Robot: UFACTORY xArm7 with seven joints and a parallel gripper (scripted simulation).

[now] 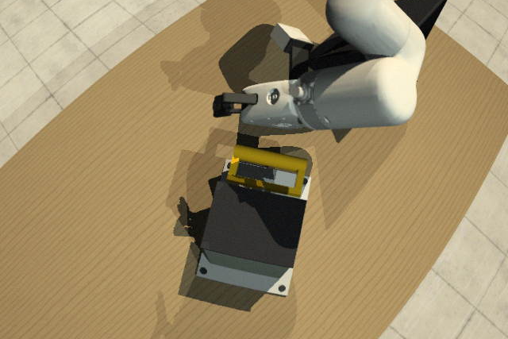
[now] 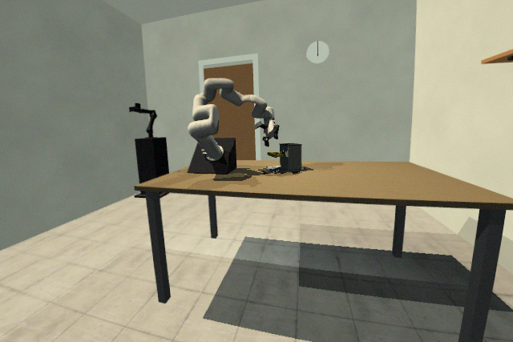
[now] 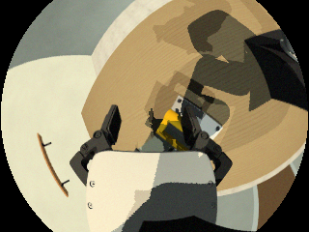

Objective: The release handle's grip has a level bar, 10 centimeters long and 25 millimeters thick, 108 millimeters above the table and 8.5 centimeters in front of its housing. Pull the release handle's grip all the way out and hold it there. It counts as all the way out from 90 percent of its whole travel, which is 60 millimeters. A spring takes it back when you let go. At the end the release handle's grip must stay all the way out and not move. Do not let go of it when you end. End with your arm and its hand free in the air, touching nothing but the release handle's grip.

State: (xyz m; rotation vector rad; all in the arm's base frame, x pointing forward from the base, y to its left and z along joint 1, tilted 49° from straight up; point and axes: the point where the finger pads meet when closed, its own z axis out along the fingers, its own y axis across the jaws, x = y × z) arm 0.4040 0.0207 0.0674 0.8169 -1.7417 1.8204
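The release handle's yellow grip [image 1: 268,171] juts out level from the front of its dark housing [image 1: 252,229], which stands on a pale bolted base plate [image 1: 246,275] on the wooden table. My gripper [image 1: 233,121] is open and empty. It hangs in the air above and just in front of the grip, apart from it. In the exterior view the gripper [image 2: 271,135] is a little above the grip [image 2: 274,154] and left of the housing [image 2: 290,157]. In the wrist view the grip [image 3: 170,128] lies below, close to the right-hand finger of the open gripper [image 3: 151,126].
The arm's black wedge-shaped base [image 1: 426,9] stands on the table behind the gripper. A black pedestal with a small camera arm [image 2: 151,156] stands beyond the table's far left edge. A wall shelf [image 2: 497,57] is at the right.
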